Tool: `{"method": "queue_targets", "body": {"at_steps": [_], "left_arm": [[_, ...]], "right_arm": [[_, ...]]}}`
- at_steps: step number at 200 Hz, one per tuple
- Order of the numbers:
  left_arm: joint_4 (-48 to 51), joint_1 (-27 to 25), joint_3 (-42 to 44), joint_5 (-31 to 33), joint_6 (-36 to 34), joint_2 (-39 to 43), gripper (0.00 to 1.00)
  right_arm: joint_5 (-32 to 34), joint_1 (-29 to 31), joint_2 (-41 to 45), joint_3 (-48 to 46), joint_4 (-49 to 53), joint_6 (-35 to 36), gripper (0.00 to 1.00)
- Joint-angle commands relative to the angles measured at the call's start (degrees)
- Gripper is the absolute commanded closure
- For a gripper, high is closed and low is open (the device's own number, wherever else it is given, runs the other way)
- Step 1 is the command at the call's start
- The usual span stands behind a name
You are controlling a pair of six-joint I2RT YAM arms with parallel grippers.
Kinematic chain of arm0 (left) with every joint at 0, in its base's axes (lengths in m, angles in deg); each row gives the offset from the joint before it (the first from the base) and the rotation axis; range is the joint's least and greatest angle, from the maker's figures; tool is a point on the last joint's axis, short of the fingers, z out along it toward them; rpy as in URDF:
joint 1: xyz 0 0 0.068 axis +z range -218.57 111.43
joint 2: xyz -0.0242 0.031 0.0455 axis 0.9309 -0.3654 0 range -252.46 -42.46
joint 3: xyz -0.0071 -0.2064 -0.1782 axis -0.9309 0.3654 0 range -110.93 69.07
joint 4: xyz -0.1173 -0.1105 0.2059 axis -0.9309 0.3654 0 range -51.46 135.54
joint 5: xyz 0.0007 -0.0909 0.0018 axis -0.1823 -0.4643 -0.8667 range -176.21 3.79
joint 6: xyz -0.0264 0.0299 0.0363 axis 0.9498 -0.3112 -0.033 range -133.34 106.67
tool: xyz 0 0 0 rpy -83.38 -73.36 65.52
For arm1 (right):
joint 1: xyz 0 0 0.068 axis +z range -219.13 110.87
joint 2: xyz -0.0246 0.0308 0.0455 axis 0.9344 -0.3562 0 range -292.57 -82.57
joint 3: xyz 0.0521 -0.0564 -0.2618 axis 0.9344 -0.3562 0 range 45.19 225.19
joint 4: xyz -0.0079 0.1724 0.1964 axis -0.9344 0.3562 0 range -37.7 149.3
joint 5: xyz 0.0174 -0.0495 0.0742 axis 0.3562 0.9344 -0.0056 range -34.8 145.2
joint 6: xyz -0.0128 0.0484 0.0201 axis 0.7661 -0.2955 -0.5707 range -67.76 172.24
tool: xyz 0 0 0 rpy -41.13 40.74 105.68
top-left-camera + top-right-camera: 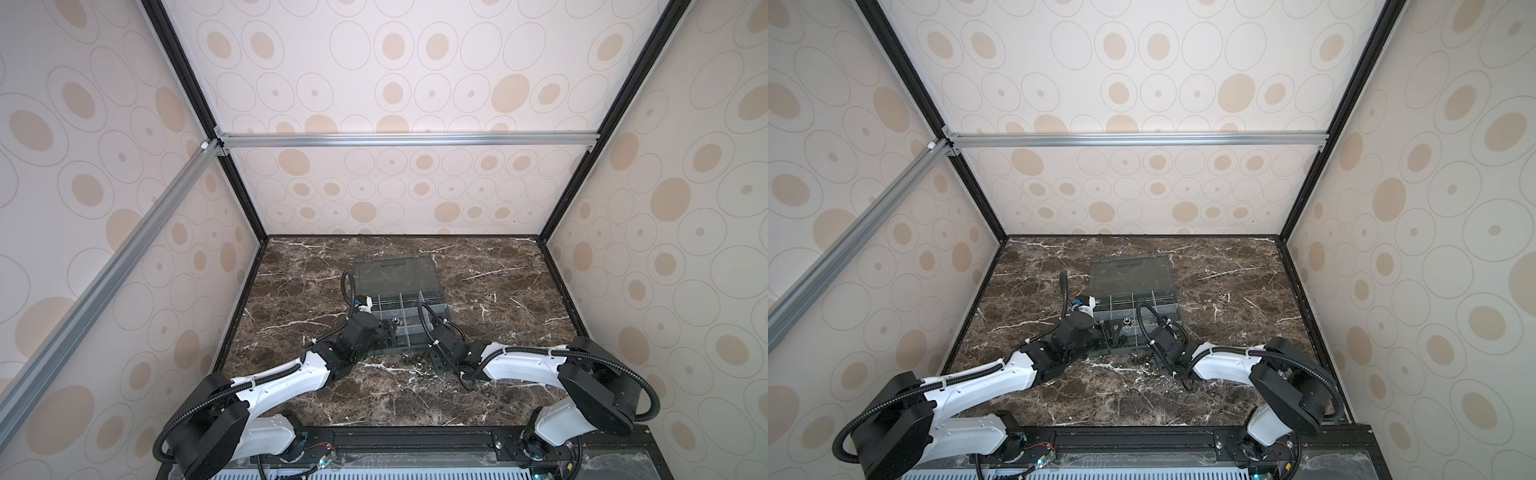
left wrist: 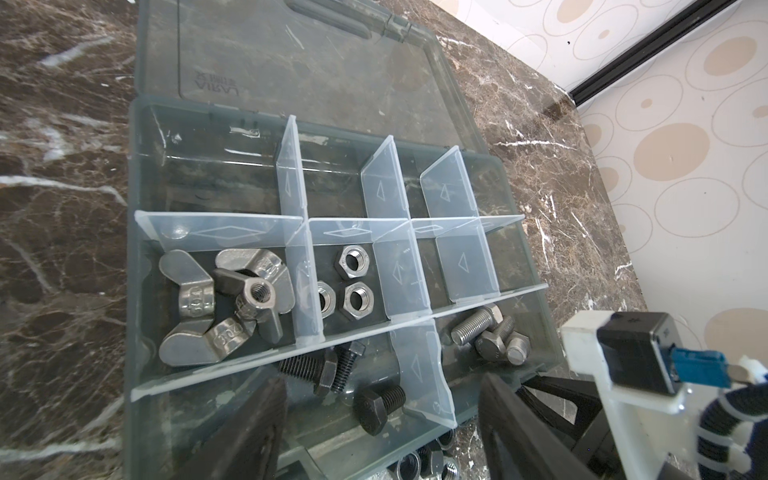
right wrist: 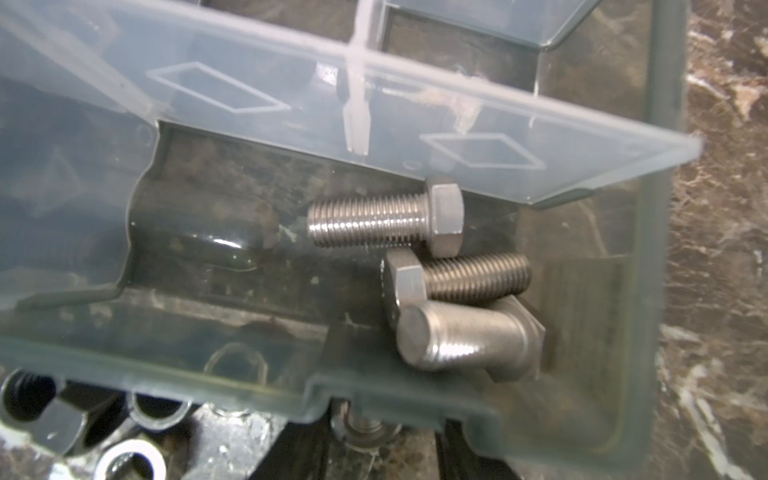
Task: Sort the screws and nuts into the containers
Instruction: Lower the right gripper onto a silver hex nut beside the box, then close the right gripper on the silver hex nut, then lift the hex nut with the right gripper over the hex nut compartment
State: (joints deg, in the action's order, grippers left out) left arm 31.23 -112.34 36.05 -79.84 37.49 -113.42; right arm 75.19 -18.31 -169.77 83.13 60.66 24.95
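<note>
Spotted walls enclose the marbled desk, which lies open on either side of the organizer box. At the box's near edge the left gripper holds its jaws wide above black screws; wing nuts, hex nuts and silver screws lie in its compartments. Loose nuts lie before that edge by the right gripper; its jaws stand partly open; I cannot tell whether they are moving.

- Robot lab test cell: silver and black aluminium extrusion frame boxes the space.
- Cream wall panels with beige ovals.
- Dark brown marble-pattern counter, two white-and-black robot arms on black base rail.
</note>
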Motion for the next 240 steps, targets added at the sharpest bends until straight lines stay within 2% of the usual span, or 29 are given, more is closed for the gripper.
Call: {"method": "queue_targets", "body": {"at_steps": [1,35,61,125,176,207,240], "left_arm": [[-1.31,0.33,-0.26,-0.04,0.66,0.91,0.27],[-0.95,0.38,-0.25,0.22,0.5,1.17,0.26],[-0.78,0.33,-0.21,0.39,0.6,1.54,0.26],[-0.16,0.35,-0.3,1.1,0.5,2.31,0.26],[-0.77,0.36,-0.47,1.89,0.27,2.32,0.25],[-0.97,0.4,-0.19,1.37,0.34,2.14,0.25],[-1.11,0.34,0.75,1.6,0.77,3.24,0.25]], "right_arm": [[0.94,0.09,-0.86,-0.25,0.87,-0.21,0.64],[-0.07,0.07,-0.87,-1.0,-0.01,0.31,0.76],[-1.59,0.14,0.03,-1.93,0.08,0.35,0.79],[-4.59,2.53,7.7,-7.13,1.94,-1.86,0.79],[-2.22,5.59,17.49,-7.72,6.04,-2.42,0.79],[0.03,5.52,21.43,-5.33,4.78,0.45,0.79],[0.06,4.65,18.35,0.74,3.22,6.06,0.78]]}}
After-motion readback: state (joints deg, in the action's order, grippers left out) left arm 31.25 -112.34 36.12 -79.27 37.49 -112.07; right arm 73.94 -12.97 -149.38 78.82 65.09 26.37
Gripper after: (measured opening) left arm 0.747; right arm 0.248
